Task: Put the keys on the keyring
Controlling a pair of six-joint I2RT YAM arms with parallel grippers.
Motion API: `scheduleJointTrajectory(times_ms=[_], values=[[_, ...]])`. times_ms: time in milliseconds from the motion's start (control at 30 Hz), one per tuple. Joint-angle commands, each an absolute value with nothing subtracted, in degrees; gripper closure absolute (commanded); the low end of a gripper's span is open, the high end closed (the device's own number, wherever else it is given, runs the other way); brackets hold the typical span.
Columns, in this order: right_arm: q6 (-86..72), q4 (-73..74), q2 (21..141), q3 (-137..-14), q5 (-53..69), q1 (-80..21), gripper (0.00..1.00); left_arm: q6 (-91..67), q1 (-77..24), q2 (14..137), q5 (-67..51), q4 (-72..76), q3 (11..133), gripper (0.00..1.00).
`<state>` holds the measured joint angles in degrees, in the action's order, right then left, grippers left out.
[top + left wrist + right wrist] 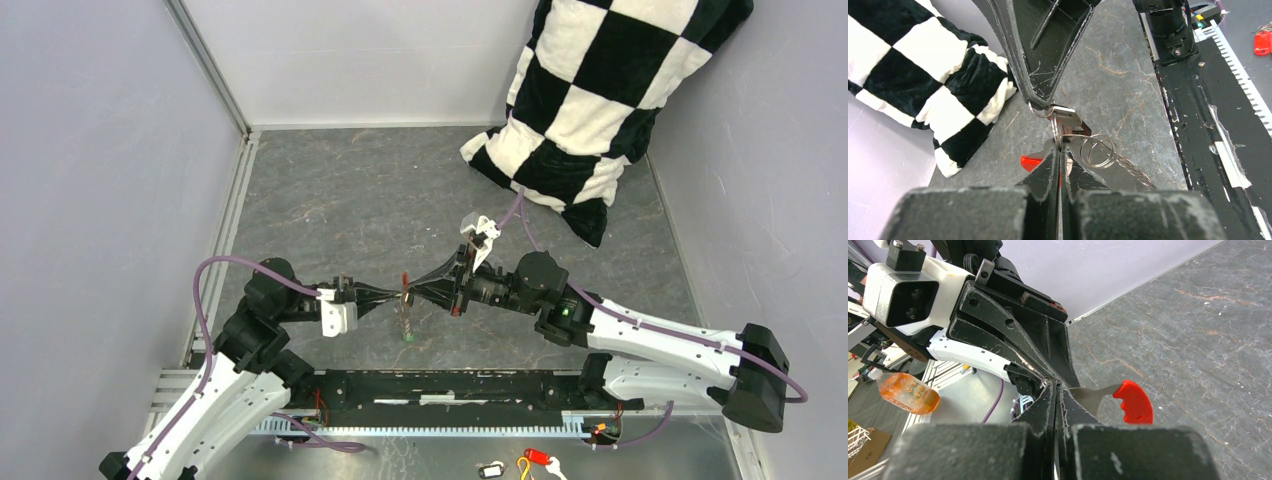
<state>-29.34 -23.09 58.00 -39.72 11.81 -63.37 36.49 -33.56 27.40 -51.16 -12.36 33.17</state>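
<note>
Both grippers meet tip to tip above the middle of the floor. My left gripper (pixel 1058 146) is shut on a wire ring of the keyring (pixel 1099 150), whose silvery chain (pixel 406 318) hangs down to a small green key (pixel 408 337). My right gripper (pixel 1054 388) is shut, and the metal blade of the red key (pixel 1133 401) comes out beside its fingertip. The red head sticks out to the far side, clear of the jaws. From the left wrist, the right gripper's tip (pixel 1041 104) touches a silver-and-dark metal tab (pixel 1066 116), and the red key (pixel 1030 162) is partly hidden behind my finger.
A black-and-white checkered pillow (pixel 590 100) leans in the far right corner. The arms' black base rail (pixel 450 390) runs along the near edge. In front of it lie a red tag with a yellow loop (pixel 537 459) and a small black-framed tag (pixel 490 469).
</note>
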Motion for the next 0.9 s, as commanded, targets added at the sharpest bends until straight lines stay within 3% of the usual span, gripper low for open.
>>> scheduleJointTrajectory(times_ms=[0,333,867], values=[[-29.9,-26.1,58.4,-40.0,12.8,-63.6,1.00,37.9,-33.6,28.1,-51.4,-11.5,36.0,0.98],[-29.8,-22.3,54.0,-37.4,7.7,-63.5,1.00,26.6,-33.5,29.3,-45.8,-7.2,36.2,0.98],[-30.4,-25.2,58.0,-39.7,11.9,-63.5,1.00,27.9,-33.6,28.2,-47.2,-6.5,35.1,0.98]])
